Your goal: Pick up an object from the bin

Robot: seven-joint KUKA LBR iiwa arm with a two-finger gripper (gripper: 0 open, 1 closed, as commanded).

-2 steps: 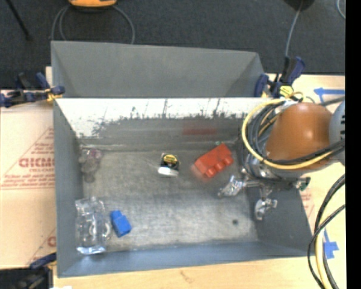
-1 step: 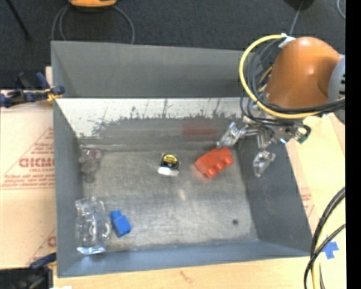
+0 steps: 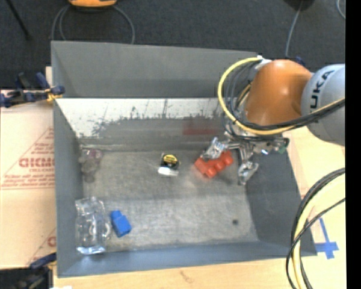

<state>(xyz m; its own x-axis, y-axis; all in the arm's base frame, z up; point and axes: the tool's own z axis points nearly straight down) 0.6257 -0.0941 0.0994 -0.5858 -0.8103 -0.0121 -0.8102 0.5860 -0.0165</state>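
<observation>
Evidently my tool [image 3: 231,161] sits low in the bin [image 3: 138,77] with its fingers [image 3: 246,172] spread apart right at the red block [image 3: 210,166], placed, I judge, to close on it.

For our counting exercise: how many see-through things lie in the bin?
2. A clear tray in the near left corner, beside the blue block; a small clear cup by the left wall, farther back. The arm may hide more.

I see one red-orange block [image 3: 212,165], chunky and perhaps ridged, lying tilted on the bin [image 3: 186,215] floor, right of centre, toward the back wall.
</observation>
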